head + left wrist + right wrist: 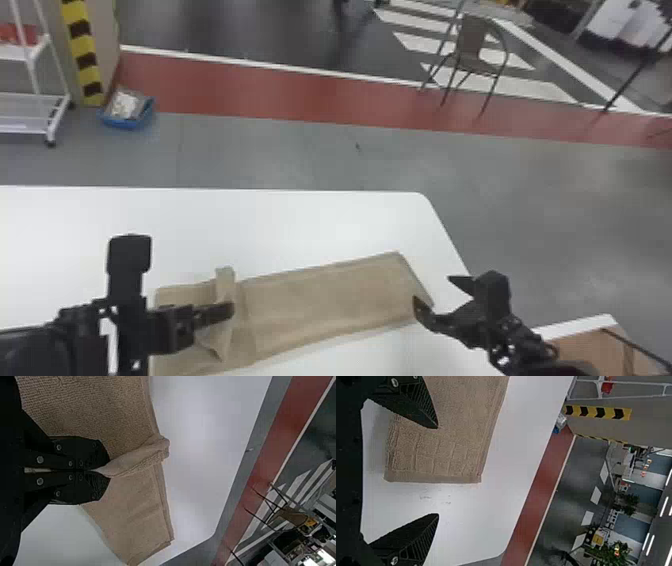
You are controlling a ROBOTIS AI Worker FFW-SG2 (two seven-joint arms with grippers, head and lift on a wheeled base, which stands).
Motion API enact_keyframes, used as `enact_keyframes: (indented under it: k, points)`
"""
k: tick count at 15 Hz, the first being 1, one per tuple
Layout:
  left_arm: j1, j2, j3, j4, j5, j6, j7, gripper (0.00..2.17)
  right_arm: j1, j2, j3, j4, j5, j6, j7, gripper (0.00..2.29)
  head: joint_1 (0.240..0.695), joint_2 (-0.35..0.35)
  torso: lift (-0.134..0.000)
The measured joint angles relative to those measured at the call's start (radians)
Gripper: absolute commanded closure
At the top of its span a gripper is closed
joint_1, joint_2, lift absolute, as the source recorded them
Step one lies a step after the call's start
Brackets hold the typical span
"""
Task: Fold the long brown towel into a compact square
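Note:
The long brown towel (325,295) lies across the white table, with its right end near the table's right edge. My left gripper (231,309) is over the towel's left part, pinching a raised fold of cloth. In the left wrist view the closed left gripper (107,471) holds that ridge of towel (134,461) between its fingertips. My right gripper (434,290) stands open at the towel's right end. In the right wrist view the right gripper (438,471) has its fingers wide apart, one over the towel (443,447) and the other over bare table beyond its hemmed end.
The white table (300,215) has a rounded far right corner. A brown surface with a white edge (580,345) stands at the lower right. On the floor beyond are a chair (470,50), a blue bin (127,112) and a white rack (35,112).

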Motion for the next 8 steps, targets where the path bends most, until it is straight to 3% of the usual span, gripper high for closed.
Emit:
enact_keyframes:
  k: [1,2,8]
  points:
    - [-0.003,0.0,-0.004,0.007,0.0,-0.009,0.0,0.39,0.0,-0.001,0.0,0.002,0.0,-0.002,0.0,0.09,0.695,-0.35,0.0]
    - [-0.006,0.0,-0.006,0.017,0.0,-0.019,-0.002,0.0,0.0,-0.001,-0.001,0.002,0.0,-0.003,0.0,0.09,0.695,-0.35,0.0]
    - [-0.02,0.0,0.008,0.048,0.035,-0.018,-0.031,0.02,-0.012,0.001,0.011,0.004,0.0,0.002,0.0,0.08,0.695,-0.35,0.0]
